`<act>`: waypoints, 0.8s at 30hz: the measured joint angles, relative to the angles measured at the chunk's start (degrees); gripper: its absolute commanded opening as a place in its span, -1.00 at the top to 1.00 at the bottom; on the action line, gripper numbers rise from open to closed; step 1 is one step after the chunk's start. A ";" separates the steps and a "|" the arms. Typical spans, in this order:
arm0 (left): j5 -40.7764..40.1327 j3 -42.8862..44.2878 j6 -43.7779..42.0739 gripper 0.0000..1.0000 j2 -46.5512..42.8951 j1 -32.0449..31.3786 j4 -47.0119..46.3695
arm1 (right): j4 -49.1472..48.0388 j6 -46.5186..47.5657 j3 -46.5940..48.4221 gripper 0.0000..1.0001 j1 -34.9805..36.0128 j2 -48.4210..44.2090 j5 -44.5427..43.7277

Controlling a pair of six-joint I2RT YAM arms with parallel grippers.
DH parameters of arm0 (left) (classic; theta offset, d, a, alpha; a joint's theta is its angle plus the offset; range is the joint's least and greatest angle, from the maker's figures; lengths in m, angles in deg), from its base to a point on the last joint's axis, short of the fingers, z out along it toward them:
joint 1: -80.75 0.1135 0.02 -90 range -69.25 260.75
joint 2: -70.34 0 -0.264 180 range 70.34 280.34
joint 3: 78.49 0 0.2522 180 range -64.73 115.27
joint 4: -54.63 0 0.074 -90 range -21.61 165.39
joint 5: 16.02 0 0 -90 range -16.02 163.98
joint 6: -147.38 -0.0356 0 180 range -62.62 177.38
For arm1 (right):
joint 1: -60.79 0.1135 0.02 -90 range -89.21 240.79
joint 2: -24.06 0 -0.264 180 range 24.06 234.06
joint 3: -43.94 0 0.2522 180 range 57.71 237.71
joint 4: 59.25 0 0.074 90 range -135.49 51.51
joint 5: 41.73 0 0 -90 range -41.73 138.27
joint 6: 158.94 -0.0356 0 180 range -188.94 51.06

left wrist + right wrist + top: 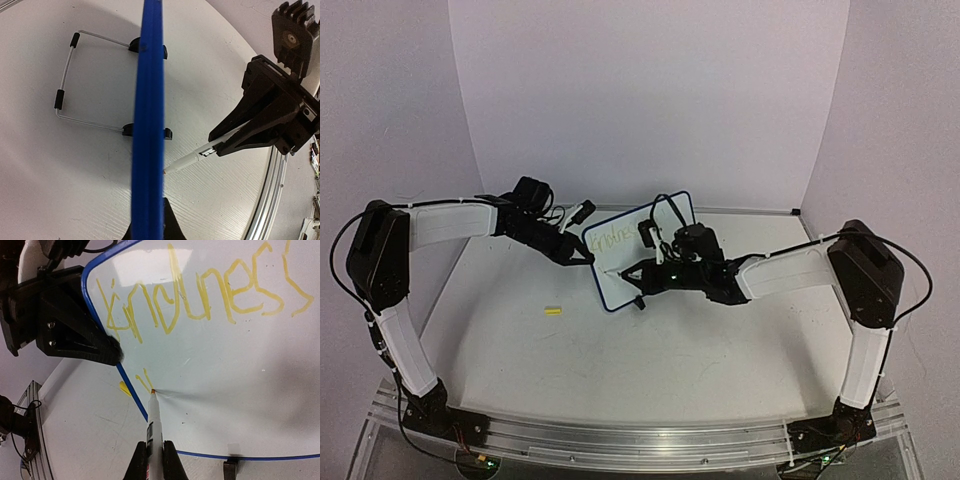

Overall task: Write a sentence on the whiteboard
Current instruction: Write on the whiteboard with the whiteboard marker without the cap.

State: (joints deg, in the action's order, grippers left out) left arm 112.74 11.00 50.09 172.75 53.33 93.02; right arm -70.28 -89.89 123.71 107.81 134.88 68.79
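Mid-table, a bit toward the far side: got the whiteboard [640, 218] standing on its wire stand [66, 75], face angled to the right. Clamped at its left blue rim by the left gripper [586, 257], jaws pressed tight on the edge. Got the right gripper [155, 455] just in front of the board's face, pinching a white marker [154, 420], tip touching the board low on the left beside a small yellow stroke. Reads "kindness" along the sentence [200, 295] up top. Also spotted a small yellow piece [553, 311] lying near-left of the board.
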 measured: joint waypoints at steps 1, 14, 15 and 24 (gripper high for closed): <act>-0.02 0.00 0.00 1.00 0.00 0.00 0.00 | 0.04 -0.02 -0.13 1.00 0.00 0.13 0.18; -0.24 0.00 -0.14 1.00 0.00 0.11 0.02 | 1.13 -0.15 -0.53 1.00 0.00 1.96 2.90; -0.23 0.00 -0.17 1.00 0.00 0.11 0.02 | 1.19 -0.15 -0.53 1.00 0.00 1.97 2.96; -0.17 0.00 -0.17 1.00 0.00 0.11 0.02 | 1.45 -0.13 -0.54 1.00 0.00 1.97 3.40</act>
State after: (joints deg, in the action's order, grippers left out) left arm 112.57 11.00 49.92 172.75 53.44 93.04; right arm -68.83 -90.02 123.17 107.81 136.85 72.19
